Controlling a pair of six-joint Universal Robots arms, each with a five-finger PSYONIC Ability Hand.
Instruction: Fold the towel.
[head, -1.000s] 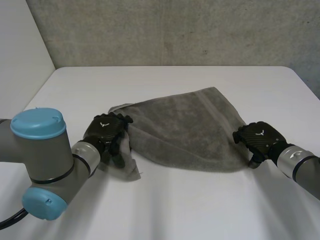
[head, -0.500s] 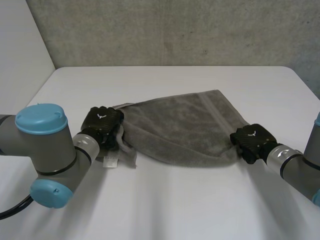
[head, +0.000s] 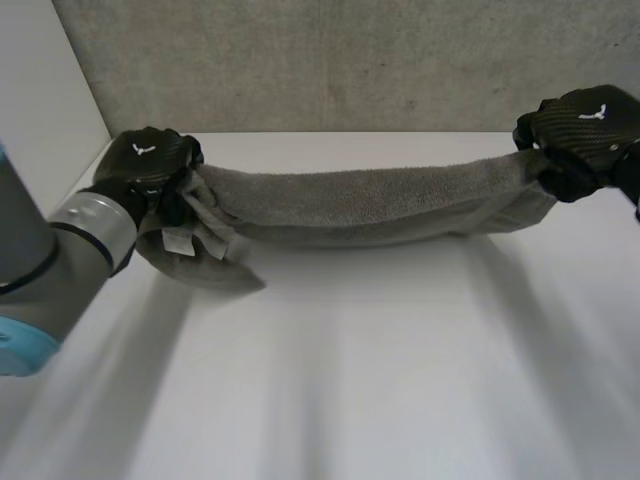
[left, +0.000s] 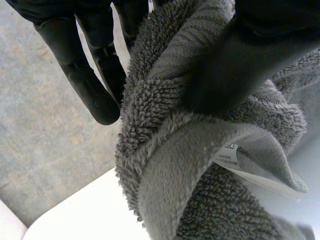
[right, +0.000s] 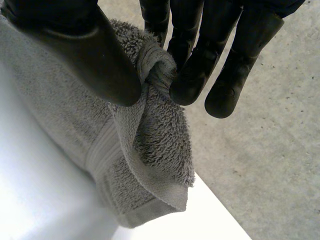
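Observation:
The grey towel hangs stretched between both hands above the white table, sagging in the middle. My left hand is shut on the towel's left end; in the left wrist view the thumb pinches the bunched towel against the fingers, and a white label hangs below. My right hand is shut on the right end; in the right wrist view thumb and fingers pinch a towel corner.
A grey concrete wall runs behind the table's far edge. A white wall stands at the left. The table's front lies bare below the hanging towel.
Both hands closed on the towel's ends and lifted it off the table, moving mostly straight up. The towel went from lying spread to hanging stretched between them.

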